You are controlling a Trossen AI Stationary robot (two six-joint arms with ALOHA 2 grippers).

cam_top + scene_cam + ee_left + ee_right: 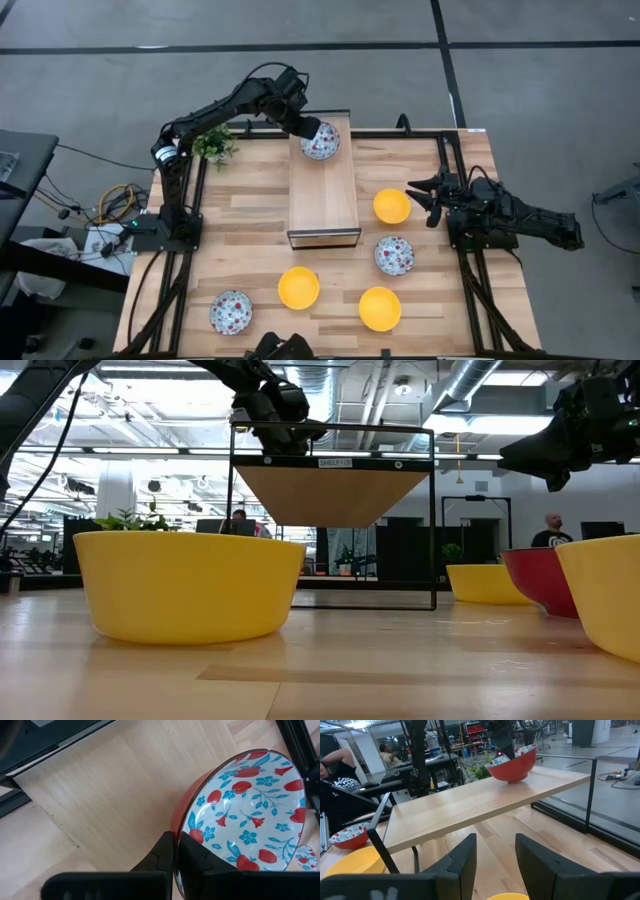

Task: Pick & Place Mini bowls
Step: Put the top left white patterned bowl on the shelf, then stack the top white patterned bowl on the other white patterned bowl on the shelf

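Observation:
A floral bowl (320, 141), red outside, is at the far end of the raised wooden shelf (323, 195), and my left gripper (307, 129) is shut on it. Five more bowls rest on their bases on the table: yellow ones (391, 206) (298, 288) (379, 308) and floral ones (394, 255) (230, 311). My right gripper (428, 196) is open at the table's right edge, beside the nearest yellow bowl and touching nothing. My left gripper pinches the floral bowl's rim (182, 827), one finger (197, 857) inside the bowl and the other (160, 852) outside on the red wall. It comes slanting down from the table's far left. The bowl (512, 765) is slightly tilted, its base on or just above the shelf top.
The shelf (335, 495) stands on a thin black frame over the table's middle. A small green potted plant (213, 145) sits at the far left corner. Black rails run along both table sides. People show in the room behind (332, 767).

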